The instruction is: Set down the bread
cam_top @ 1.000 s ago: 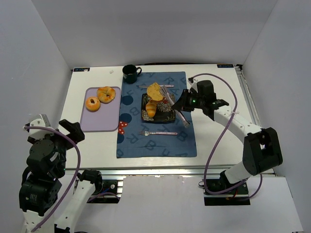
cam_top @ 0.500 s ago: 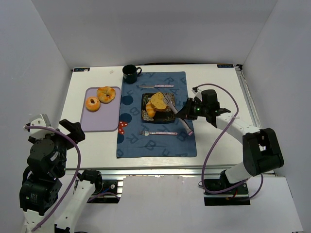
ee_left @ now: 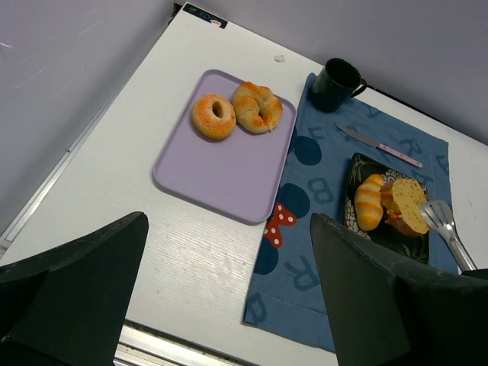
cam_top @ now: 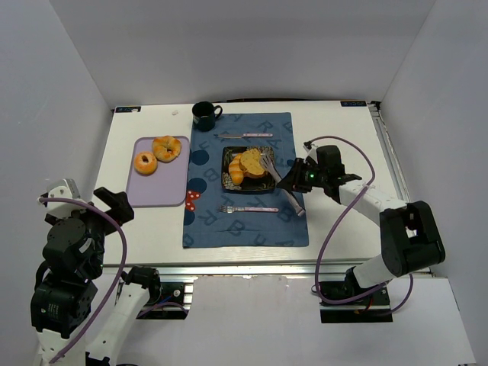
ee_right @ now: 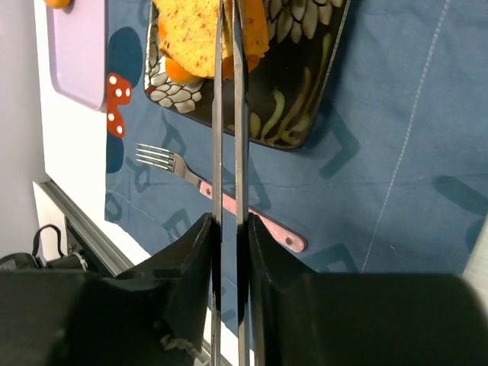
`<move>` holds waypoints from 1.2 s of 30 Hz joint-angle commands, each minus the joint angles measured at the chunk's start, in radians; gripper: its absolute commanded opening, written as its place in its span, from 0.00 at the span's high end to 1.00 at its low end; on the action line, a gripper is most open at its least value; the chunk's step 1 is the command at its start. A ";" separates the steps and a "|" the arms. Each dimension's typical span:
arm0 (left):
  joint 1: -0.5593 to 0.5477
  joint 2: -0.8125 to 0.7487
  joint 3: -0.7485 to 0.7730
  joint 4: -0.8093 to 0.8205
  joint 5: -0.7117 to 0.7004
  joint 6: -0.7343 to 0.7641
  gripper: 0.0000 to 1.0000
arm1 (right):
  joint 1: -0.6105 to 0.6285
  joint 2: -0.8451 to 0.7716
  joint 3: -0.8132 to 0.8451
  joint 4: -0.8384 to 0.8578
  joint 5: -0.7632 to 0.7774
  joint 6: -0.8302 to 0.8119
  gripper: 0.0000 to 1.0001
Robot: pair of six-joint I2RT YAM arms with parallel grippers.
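R gripper [ee_right: 227, 229] pinches tongs [ee_right: 218, 114] narrow, tips over bread slice [ee_right: 194, 30] on plate [ee_right: 305, 84]; risk: if tips touch (contact unclear), retracting drags slice off.

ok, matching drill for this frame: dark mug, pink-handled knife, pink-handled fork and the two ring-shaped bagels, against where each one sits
Things
1. dark ceramic mug
2. pink-handled metal knife
3. pink-handled metal fork
4. two golden ring-shaped bagels

Places
A. on the lavender plastic tray
B. on the blue cloth placemat, near side of the black patterned plate
C. at the placemat's far-left corner
D. on the placemat, far side of the plate

Pairs: 1-C, 2-D, 3-B, 4-A
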 commanded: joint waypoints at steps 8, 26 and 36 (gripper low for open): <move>-0.002 0.015 -0.002 0.011 0.015 -0.012 0.02 | -0.010 -0.058 -0.009 0.016 0.039 -0.042 0.48; -0.002 0.004 -0.017 0.023 0.025 -0.018 0.02 | -0.010 -0.277 0.114 -0.293 0.283 -0.199 0.44; -0.002 -0.004 -0.033 0.031 0.030 -0.023 0.02 | -0.091 -0.323 0.149 -0.414 0.565 -0.213 0.43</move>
